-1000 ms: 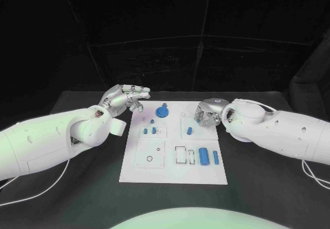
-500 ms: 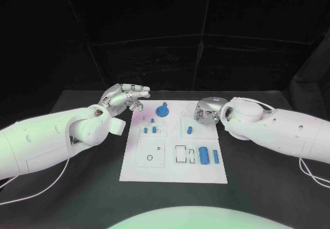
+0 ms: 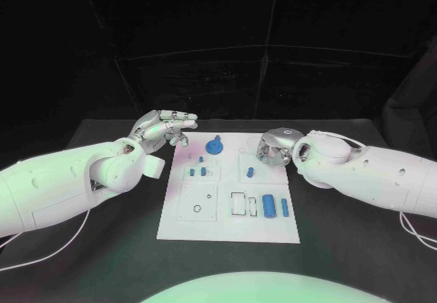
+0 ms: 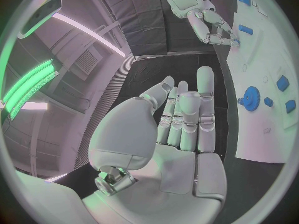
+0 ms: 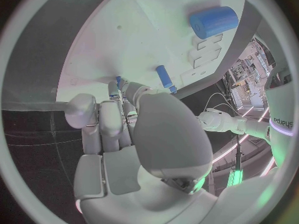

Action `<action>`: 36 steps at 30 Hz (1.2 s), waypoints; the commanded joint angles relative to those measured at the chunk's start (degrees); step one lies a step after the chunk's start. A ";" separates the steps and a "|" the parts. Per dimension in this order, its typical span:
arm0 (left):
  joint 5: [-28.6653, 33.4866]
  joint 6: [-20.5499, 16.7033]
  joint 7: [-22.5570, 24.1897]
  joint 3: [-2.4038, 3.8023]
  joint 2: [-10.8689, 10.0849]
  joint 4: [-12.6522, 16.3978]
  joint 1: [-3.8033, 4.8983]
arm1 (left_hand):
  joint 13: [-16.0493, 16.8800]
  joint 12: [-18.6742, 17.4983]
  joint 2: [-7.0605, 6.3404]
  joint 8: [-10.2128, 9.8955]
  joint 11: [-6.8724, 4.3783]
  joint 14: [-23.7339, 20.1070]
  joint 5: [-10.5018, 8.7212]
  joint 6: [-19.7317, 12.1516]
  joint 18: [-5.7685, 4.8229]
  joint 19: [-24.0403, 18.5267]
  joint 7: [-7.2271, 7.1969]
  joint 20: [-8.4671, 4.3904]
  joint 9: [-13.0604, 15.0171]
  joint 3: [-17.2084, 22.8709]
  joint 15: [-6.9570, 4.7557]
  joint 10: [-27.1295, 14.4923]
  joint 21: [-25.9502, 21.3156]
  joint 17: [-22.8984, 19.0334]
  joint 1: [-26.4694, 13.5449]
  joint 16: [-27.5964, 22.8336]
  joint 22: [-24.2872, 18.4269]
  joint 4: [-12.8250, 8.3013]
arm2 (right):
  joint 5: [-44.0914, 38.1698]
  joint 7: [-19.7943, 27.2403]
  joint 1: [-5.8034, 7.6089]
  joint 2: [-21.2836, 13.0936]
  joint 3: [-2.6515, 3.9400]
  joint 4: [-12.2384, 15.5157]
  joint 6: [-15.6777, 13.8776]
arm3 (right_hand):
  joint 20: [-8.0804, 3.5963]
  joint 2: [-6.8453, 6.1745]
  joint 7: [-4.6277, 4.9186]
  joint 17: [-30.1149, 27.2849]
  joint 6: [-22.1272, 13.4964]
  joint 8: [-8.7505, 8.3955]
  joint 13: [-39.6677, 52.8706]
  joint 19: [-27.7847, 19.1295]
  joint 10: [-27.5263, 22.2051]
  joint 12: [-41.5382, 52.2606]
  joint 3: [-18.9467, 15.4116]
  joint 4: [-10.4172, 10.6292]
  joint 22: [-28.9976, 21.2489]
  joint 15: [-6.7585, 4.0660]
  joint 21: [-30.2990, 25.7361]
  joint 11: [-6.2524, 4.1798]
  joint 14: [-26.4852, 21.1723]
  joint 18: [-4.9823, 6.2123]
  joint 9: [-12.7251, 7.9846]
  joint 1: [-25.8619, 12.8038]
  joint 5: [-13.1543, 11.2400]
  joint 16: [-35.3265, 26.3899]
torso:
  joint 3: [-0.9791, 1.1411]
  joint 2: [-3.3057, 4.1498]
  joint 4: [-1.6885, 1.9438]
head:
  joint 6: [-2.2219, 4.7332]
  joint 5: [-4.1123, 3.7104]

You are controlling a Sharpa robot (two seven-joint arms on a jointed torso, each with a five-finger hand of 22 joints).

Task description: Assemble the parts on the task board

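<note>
Silver and idle, the left hand (image 3: 167, 130) hovers over the worktop (image 3: 109, 208) just beside the board's far left corner, fingers (image 4: 206, 92) apart and holding nothing; it has barely stirred over the last second. White, the board (image 3: 196, 227) sits mid-worktop with its blue pieces unmoved: a gear (image 3: 215, 148) near the far edge, two small pegs (image 3: 197, 172) left of centre, a thick cylinder (image 3: 269, 206) and a thinner pin (image 3: 284, 207) lying near the right side. At the board's far right edge the right hand (image 3: 274, 147) has edged slightly farther in, fingers curled down over a small blue piece (image 5: 118, 81) at their tips. Whether it is pinched or only touched I cannot tell. My guess is that the right hand is just settling a grasp or a press on that piece, so assembly seems at an early step, most parts still loose.
</note>
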 commanded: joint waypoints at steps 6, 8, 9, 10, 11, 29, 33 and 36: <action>0.33 1.19 0.19 0.05 -0.01 -0.37 0.07 | 0.08 0.43 0.40 -0.10 0.10 -0.39 -0.03 -0.48 0.70 -0.36 0.09 0.09 -0.09 0.04 0.13 -0.58 -0.31 -0.15 0.07 -0.06 -0.10 -0.09 | 0.60 0.56 0.12 -2.07 0.08 3.45 -8.16 | 0.14 -0.50 0.15 -0.04 0.29 -0.55 0.05 0.52 0.37 -0.59 1.16 -0.94 0.38 -0.35 0.46 -0.09 1.41 -0.66 -0.12 -1.57 0.29 0.08 | -0.04 -0.10 0.10 | 0.10 -0.30; 0.33 1.28 0.11 0.05 0.01 -0.60 0.07 | 0.08 0.46 0.38 -0.10 0.14 -0.43 -0.03 -0.55 0.70 -0.35 0.12 0.11 -0.09 0.03 0.15 -0.68 -0.35 -0.21 0.05 -0.07 -0.12 -0.09 | 0.82 0.66 0.13 -2.55 0.10 4.17 -8.99 | 0.13 -0.56 0.15 -0.04 0.28 -0.57 0.04 0.53 0.36 -0.63 1.24 -1.04 0.40 -0.35 0.48 -0.08 1.42 -0.66 -0.12 -1.67 0.30 0.10 | -0.04 -0.10 0.12 | 0.11 -0.26; 0.33 1.31 0.07 0.05 0.02 -0.72 0.07 | 0.08 0.48 0.38 -0.11 0.15 -0.44 -0.03 -0.58 0.70 -0.35 0.14 0.12 -0.09 0.02 0.16 -0.72 -0.36 -0.24 0.05 -0.08 -0.13 -0.09 | 0.94 0.71 0.13 -2.80 0.10 4.57 -9.39 | 0.13 -0.59 0.16 -0.04 0.28 -0.58 0.04 0.53 0.35 -0.64 1.28 -1.09 0.42 -0.35 0.49 -0.07 1.42 -0.66 -0.13 -1.72 0.30 0.11 | -0.05 -0.15 0.15 | 0.06 -0.23; 0.33 1.34 0.04 0.05 0.03 -0.83 0.07 | 0.09 0.48 0.38 -0.11 0.15 -0.45 -0.03 -0.59 0.70 -0.35 0.14 0.12 -0.09 0.02 0.16 -0.73 -0.36 -0.24 0.05 -0.08 -0.13 -0.09 | 1.10 0.77 0.14 -3.04 0.11 4.98 -9.77 | 0.13 -0.59 0.16 -0.04 0.28 -0.58 0.04 0.53 0.35 -0.64 1.28 -1.09 0.42 -0.35 0.49 -0.07 1.42 -0.66 -0.13 -1.72 0.30 0.11 | -0.04 -0.14 0.17 | 0.06 -0.24; 0.33 1.36 0.01 0.05 0.03 -0.91 0.07 | 0.10 0.53 0.34 -0.11 0.20 -0.50 -0.03 -0.68 0.69 -0.35 0.18 0.15 -0.09 -0.02 0.19 -0.85 -0.41 -0.33 0.01 -0.10 -0.16 -0.08 | 1.28 0.89 0.14 -3.28 0.12 5.44 -10.12 | 0.13 -0.60 0.16 -0.04 0.28 -0.59 0.04 0.54 0.35 -0.65 1.29 -1.11 0.42 -0.35 0.49 -0.07 1.42 -0.66 -0.13 -1.74 0.30 0.12 | -0.05 -0.14 0.17 | 0.06 -0.24; 0.33 1.39 -0.03 0.05 0.30 -1.20 0.08 | 0.11 0.57 0.32 -0.11 0.23 -0.53 -0.02 -0.76 0.69 -0.35 0.22 0.17 -0.09 -0.04 0.22 -0.96 -0.45 -0.38 -0.02 -0.10 -0.19 -0.06 | 5.94 4.26 0.07 0.16 0.07 14.73 -8.90 | 0.16 -1.09 0.44 -0.45 -0.06 -0.99 0.03 0.67 0.03 -1.22 2.76 -2.62 1.01 -0.18 0.96 0.16 1.48 -0.75 -0.29 -3.22 0.62 0.25 | -0.31 0.07 0.25 | -0.37 1.44; 0.33 1.33 -0.03 0.05 0.55 -1.28 0.08 | 0.11 0.57 0.32 -0.11 0.23 -0.53 -0.02 -0.76 0.69 -0.35 0.22 0.17 -0.09 -0.04 0.22 -0.96 -0.45 -0.38 -0.02 -0.10 -0.19 -0.06 | 6.07 4.81 -0.90 2.59 0.02 14.30 -6.82 | 0.20 -1.12 0.47 -0.54 -0.15 -1.02 0.03 0.69 -0.06 -1.29 2.81 -2.70 1.09 -0.16 1.01 0.22 1.47 -0.76 -0.31 -3.41 0.59 0.23 | -0.30 0.06 0.14 | -0.85 2.38; 0.33 1.31 -0.02 0.05 0.75 -1.31 0.08 | 0.11 0.59 0.33 -0.11 0.23 -0.54 -0.02 -0.77 0.69 -0.35 0.22 0.18 -0.09 -0.05 0.23 -0.98 -0.46 -0.39 -0.02 -0.10 -0.19 -0.06 | 5.73 4.99 -1.70 4.08 -0.01 13.69 -5.64 | 0.21 -1.10 0.47 -0.52 -0.16 -1.03 0.03 0.72 -0.07 -1.30 2.84 -2.74 1.19 -0.15 1.07 0.22 1.47 -0.78 -0.32 -3.43 0.61 0.26 | -0.31 0.12 0.04 | -1.07 2.89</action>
